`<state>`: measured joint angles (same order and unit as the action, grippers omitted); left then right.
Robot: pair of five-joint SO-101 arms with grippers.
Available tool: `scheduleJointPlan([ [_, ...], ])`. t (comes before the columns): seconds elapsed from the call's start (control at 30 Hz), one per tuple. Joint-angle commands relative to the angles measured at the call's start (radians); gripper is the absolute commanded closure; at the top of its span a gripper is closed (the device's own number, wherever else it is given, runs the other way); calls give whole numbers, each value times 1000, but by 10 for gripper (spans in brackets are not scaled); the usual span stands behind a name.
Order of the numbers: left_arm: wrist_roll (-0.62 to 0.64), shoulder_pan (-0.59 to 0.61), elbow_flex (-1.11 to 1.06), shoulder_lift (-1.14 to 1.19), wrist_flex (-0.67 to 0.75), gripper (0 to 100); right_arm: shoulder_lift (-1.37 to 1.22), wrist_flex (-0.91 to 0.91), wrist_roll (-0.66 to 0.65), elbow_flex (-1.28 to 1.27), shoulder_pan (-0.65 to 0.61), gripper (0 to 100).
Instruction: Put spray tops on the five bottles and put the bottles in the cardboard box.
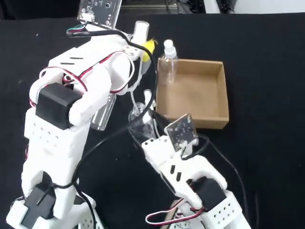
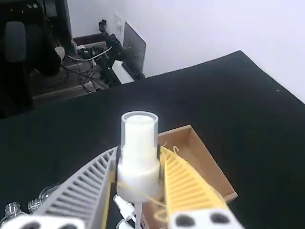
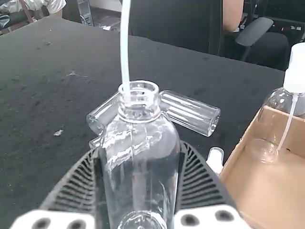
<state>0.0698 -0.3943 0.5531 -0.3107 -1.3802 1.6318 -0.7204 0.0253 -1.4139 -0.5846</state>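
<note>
My left gripper is shut on a white spray top, held high between its grey and yellow fingers. The top's thin tube hangs down into the open neck of a clear bottle. My right gripper is shut on that bottle and holds it upright just left of the cardboard box. In the high view the spray top is above the bottle. One capped bottle stands in the box's far left corner.
Uncapped clear bottles lie on the black table behind the held bottle. A loose white spray top lies by the box's wall. The large left arm spans the table's left side; the right arm's base is near the front.
</note>
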Motion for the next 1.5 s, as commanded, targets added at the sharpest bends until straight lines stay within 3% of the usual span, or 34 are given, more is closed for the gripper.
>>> scheduleJointPlan([
  [0.0,-8,-5,-44,-14,3,970,28,18,5,4,-9,988],
  [0.37,6,-38,-216,-15,6,970,28,18,5,4,-9,987],
  [0.63,196,-38,-286,-17,-2,970,28,18,5,4,-8,987],
  [1.03,190,-30,-478,-198,12,970,28,18,5,5,-8,987],
  [1.27,198,-38,-641,-276,121,970,28,17,5,5,-8,987],
  [1.47,198,-33,-707,-364,135,823,28,17,5,5,-8,987],
])
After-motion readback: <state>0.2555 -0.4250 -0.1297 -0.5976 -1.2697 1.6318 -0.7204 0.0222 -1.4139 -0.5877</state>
